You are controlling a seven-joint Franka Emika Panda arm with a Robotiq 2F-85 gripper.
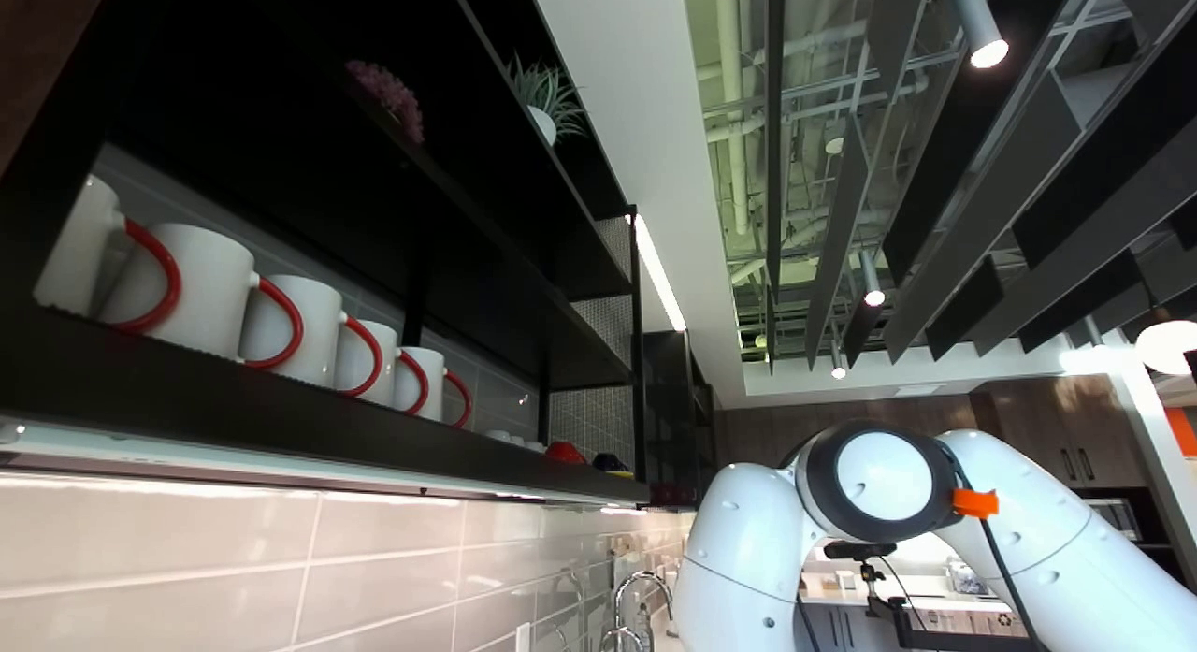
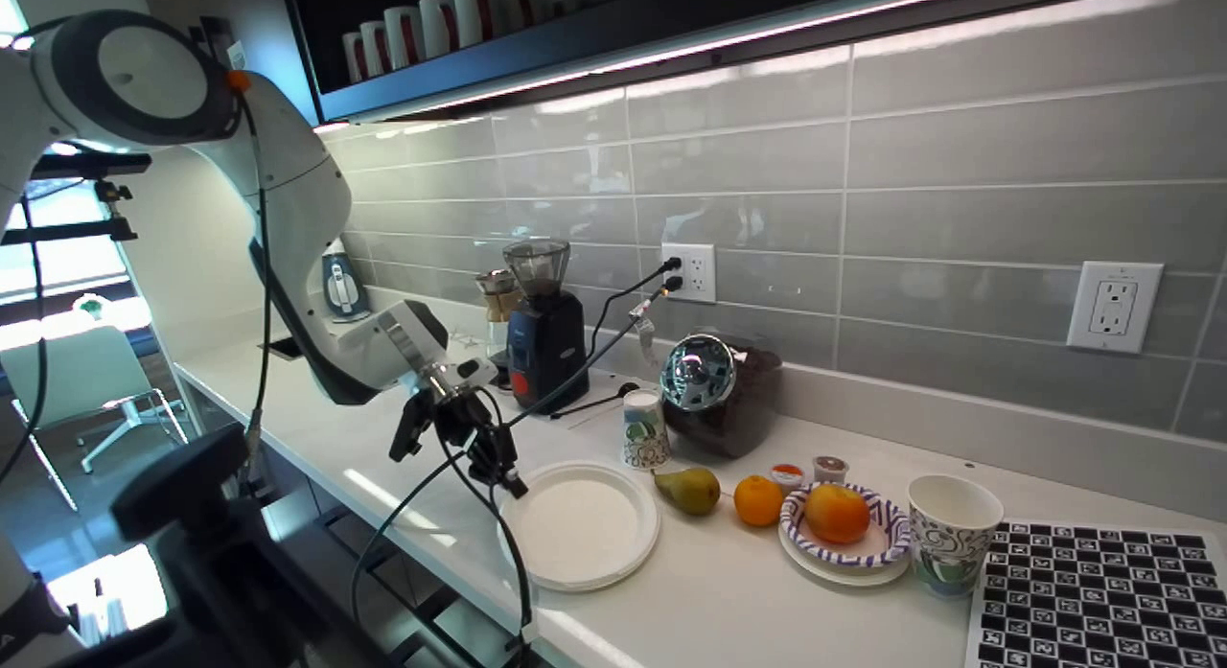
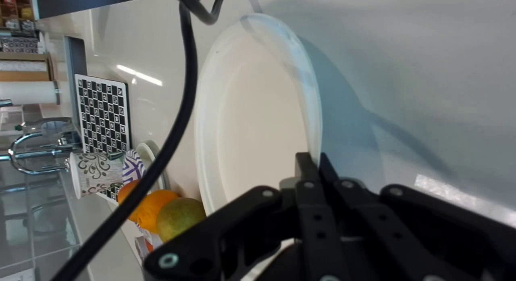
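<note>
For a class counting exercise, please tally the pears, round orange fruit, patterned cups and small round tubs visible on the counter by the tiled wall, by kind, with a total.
Pear: 1
Round orange fruit: 2
Patterned cups: 2
Small round tubs: 2
Total: 7

is a round white plate (image 2: 580, 529), face up on the tabletop (image 2: 729, 591), pinched at ten o'clock in an exterior view.
</note>
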